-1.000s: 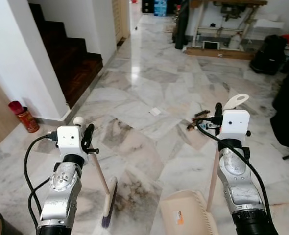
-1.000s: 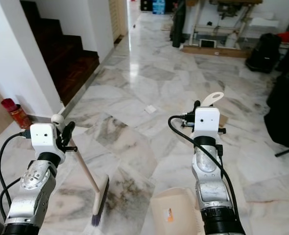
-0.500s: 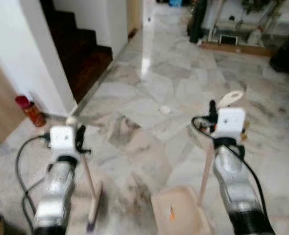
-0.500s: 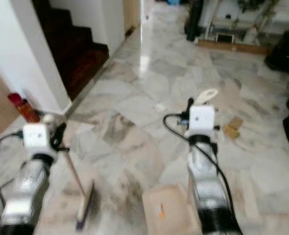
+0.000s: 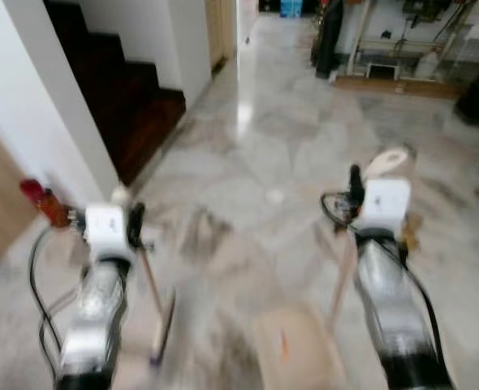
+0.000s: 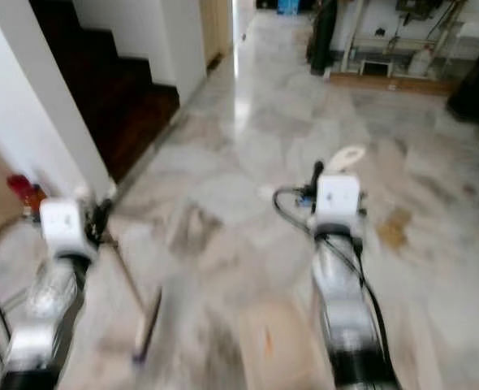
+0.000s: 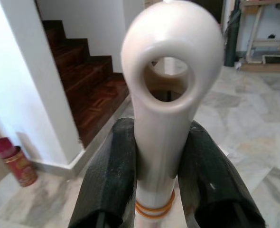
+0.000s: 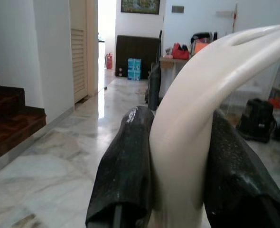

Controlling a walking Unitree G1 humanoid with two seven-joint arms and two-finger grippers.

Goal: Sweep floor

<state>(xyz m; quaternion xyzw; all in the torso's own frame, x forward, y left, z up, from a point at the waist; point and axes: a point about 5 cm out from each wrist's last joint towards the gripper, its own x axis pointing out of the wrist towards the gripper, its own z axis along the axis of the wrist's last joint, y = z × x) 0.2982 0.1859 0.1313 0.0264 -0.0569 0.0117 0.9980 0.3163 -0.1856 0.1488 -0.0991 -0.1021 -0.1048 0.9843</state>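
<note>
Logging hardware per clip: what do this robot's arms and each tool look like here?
Both arms are silver metal with dark lower sections. Each wrist carries a white boxy camera block with a looping black cable. The left tool and right tool each have two long black fingers, rounded and slightly textured.

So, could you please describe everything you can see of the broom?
The broom has a long cream handle, plastic by its look, ending in a rounded hanging loop. The left gripper is shut on the handle just below that loop. It slants down to a narrow head with dark bristles at the marble floor.
</note>
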